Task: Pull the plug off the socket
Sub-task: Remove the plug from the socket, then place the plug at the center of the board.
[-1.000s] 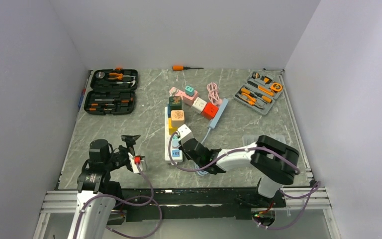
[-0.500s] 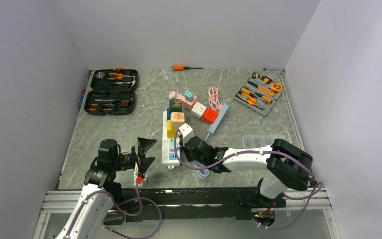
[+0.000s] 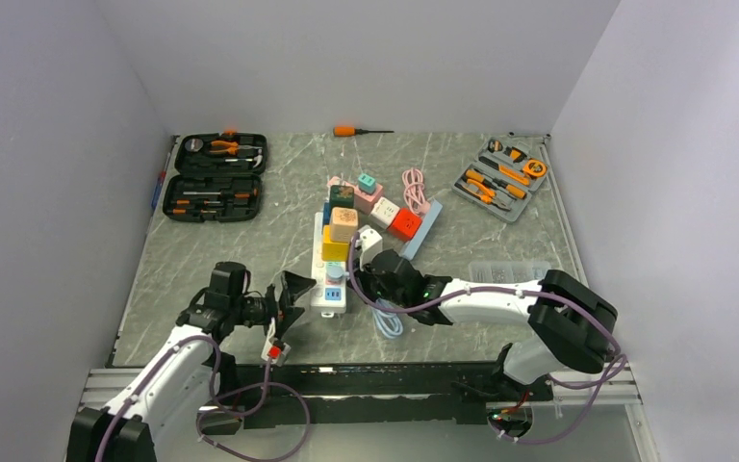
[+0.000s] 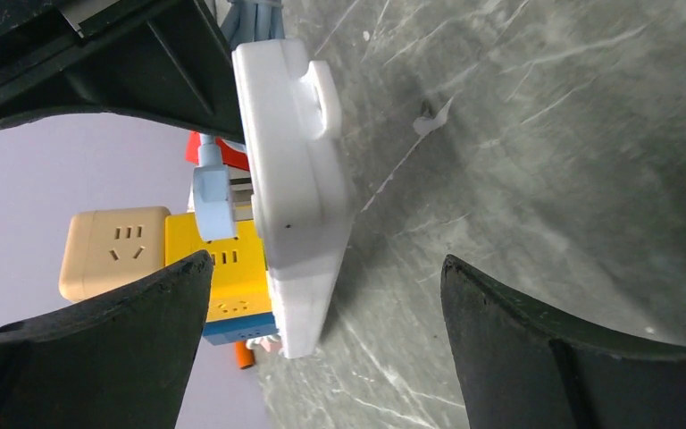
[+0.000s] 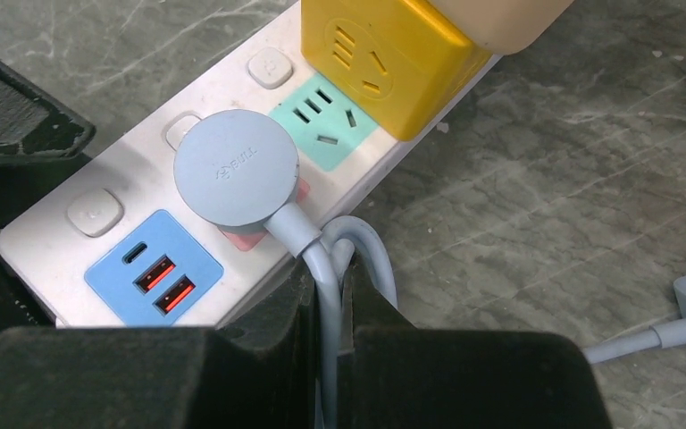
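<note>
Two grippers flank the white power strip (image 3: 330, 281): the left gripper (image 3: 293, 298) spread wide at its near end, the right gripper (image 3: 364, 280) pinched on the grey-blue cable (image 5: 326, 268) just below the round plug (image 5: 236, 170), held just above mid-strip between a yellow adapter cube (image 5: 393, 54) and a blue USB panel (image 5: 154, 268).

Loses the cable (image 5: 326, 268) of the round plug (image 5: 237, 170) between the fingers (image 5: 464, 375) of the right hand (image 5: 326, 308) in the right wrist view; crops the yellow adapter (image 5: 393, 54) at the top edge. From above, cannot read the plug under that hand. From the left wrist, shows the power strip (image 4: 295, 179) edge-on only, its face partly behind dark housing (image 4: 98, 63).
</note>
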`<state>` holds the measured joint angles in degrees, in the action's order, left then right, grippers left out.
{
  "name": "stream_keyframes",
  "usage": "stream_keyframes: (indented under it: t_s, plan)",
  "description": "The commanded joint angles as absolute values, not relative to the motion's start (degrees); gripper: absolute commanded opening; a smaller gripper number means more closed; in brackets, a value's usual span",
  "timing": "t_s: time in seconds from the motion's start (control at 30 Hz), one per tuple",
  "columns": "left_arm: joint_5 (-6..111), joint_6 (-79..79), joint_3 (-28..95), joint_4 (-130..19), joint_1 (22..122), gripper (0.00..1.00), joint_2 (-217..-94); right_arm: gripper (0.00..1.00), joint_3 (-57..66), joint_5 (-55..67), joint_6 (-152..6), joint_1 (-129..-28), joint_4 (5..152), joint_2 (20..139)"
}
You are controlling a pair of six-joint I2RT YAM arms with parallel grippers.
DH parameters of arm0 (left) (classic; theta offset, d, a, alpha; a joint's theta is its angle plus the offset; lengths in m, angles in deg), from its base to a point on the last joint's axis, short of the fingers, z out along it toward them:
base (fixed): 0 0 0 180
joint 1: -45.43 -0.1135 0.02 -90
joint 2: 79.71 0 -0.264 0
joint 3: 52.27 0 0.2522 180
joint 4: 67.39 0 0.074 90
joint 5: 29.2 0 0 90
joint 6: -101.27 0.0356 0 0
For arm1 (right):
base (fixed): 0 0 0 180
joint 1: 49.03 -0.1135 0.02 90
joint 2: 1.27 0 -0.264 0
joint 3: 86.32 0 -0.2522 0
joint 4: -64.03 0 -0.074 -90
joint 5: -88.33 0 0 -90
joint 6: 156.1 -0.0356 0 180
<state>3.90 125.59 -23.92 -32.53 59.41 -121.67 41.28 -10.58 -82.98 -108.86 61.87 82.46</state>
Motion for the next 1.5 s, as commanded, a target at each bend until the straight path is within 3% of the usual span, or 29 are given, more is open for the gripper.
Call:
stream_keyframes:
  t_s: [0.0, 0.07, 0.13, 0.23, 0.33, 0.43, 0.5, 0.6, 0.77, 0.9, 1.0, 1.13, 1.3, 1.47]
  plan:
    - [0.62, 128.29, -26.79, -46.69, 60.30, 0.99, -124.60, 0.00, 37.24, -7.83, -85.26, -108.79, 51.97, 79.34]
    - [0.36, 124.45, -28.92, -59.59, 61.78, 0.99, -126.77, 0.00, 37.37, -7.25, -85.58, -108.79, 51.63, 80.05]
    - [1.22, 121.24, -29.15, -65.01, 63.98, 0.93, -128.91, 0.00, 37.69, -6.66, -85.97, -108.79, 51.17, 80.39]
    - [3.32, 119.86, -27.00, -64.14, 67.10, 0.77, -131.02, 0.00, 38.07, -6.41, -86.17, -108.81, 50.80, 80.53]
    - [7.30, 116.82, -24.70, -63.21, 70.26, 0.51, -132.72, 0.00, 38.00, -6.97, -85.67, -108.75, 51.17, 80.63]
    - [9.75, 116.38, -23.63, -60.31, 71.00, 0.39, -133.04, 0.00, 38.47, -7.66, -85.16, -108.49, 52.56, 79.89]
    - [11.60, 112.02, -22.81, -59.56, 71.07, 0.42, -132.33, 0.00, 39.90, -9.20, -84.49, -108.53, 54.36, 78.40]
    - [15.25, 105.05, -20.76, -57.68, 71.06, 0.54, -131.01, 0.00, 44.22, -12.69, -84.71, -108.53, 58.11, 74.58]
    - [16.69, 104.28, -18.88, -51.17, 71.06, 0.56, -127.86, 0.00, 50.95, -15.02, -93.58, -108.42, 66.99, 68.18]
    - [16.54, 103.26, -16.50, -48.73, 71.10, 0.56, -127.60, 0.29, 55.33, -14.17, -99.10, -108.48, 70.96, 65.20]
    - [17.72, 102.21, -13.56, -47.26, 71.25, 0.57, -128.73, 0.62, 54.68, -15.40, -100.06, -108.41, 76.81, 65.01]
    - [20.27, 100.57, -9.90, -46.08, 71.23, 0.59, -131.02, 0.85, 52.43, -17.21, -99.80, -106.41, 81.72, 61.03]
    - [22.35, 94.82, -5.04, -46.31, 71.27, 0.65, -133.42, 0.86, 47.03, -14.63, -98.54, -94.27, 84.52, 52.49]
    - [23.60, 94.92, 0.70, -38.98, 72.34, 0.72, -134.45, 0.87, 39.29, -15.53, -97.53, -83.21, 87.23, 57.92]
